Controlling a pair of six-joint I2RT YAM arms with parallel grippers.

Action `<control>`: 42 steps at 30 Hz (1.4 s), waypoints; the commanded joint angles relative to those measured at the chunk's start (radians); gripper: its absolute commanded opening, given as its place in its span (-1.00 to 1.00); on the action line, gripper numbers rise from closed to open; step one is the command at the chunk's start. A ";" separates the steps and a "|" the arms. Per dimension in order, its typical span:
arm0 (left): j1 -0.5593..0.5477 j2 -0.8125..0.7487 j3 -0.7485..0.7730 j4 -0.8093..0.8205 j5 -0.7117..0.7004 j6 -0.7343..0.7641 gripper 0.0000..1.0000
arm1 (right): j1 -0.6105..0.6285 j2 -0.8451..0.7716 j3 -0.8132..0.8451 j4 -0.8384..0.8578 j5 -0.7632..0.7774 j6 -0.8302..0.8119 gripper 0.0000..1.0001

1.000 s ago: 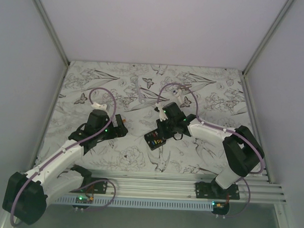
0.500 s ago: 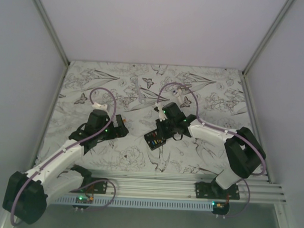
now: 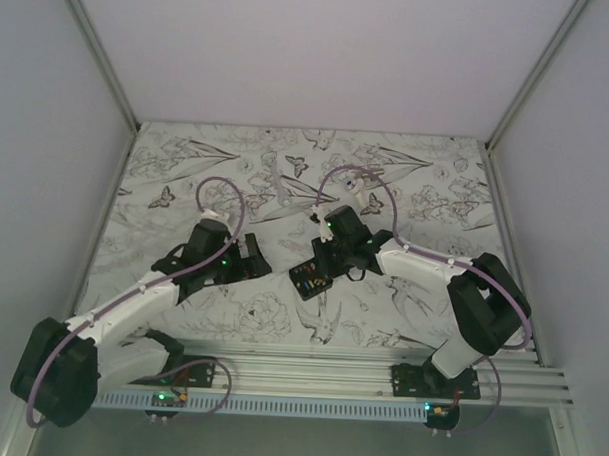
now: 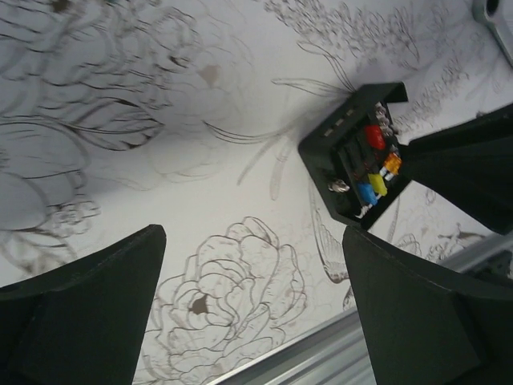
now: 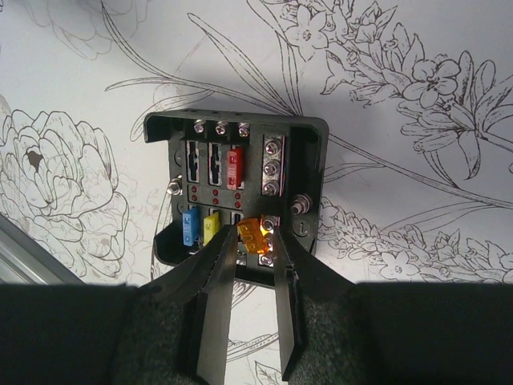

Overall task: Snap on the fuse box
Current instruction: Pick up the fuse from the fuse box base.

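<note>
Narrowly parted, the right gripper's (image 5: pixel 252 250) jaws flank the orange fuse (image 5: pixel 253 233), one tip on either side of it. I cannot tell whether the pads touch it. The left gripper (image 4: pixel 252 241) hangs spread wide and empty, off to the left of the fuse box (image 5: pixel 236 196) and apart from it. The box lies face up near the middle of the table (image 3: pixel 187 164), somewhat toward the near edge, with nothing bracing it. The orange fuse looks crooked in its slot beside the yellow fuse (image 5: pixel 211 227). My worry is that lifting off with one pad dragging pulls the fuse out. Pushing down off-centre could slide or tilt the loose box.
</note>
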 commanded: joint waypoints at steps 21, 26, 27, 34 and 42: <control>-0.254 0.449 0.144 0.290 0.078 -0.207 -0.13 | 0.006 0.005 -0.037 0.085 -0.088 0.024 -0.44; -0.269 0.490 0.157 0.303 0.073 -0.230 -0.50 | 0.006 -0.017 -0.046 0.093 -0.102 0.035 -0.48; -0.270 0.492 0.156 0.305 0.070 -0.233 -0.54 | 0.006 -0.020 -0.048 0.094 -0.104 0.035 -0.49; -0.275 0.495 0.149 0.308 0.057 -0.244 -0.56 | 0.006 -0.031 -0.053 0.096 -0.113 0.042 -0.57; -0.275 0.496 0.143 0.308 0.048 -0.255 -0.57 | 0.006 -0.071 -0.057 0.088 -0.105 0.045 -0.77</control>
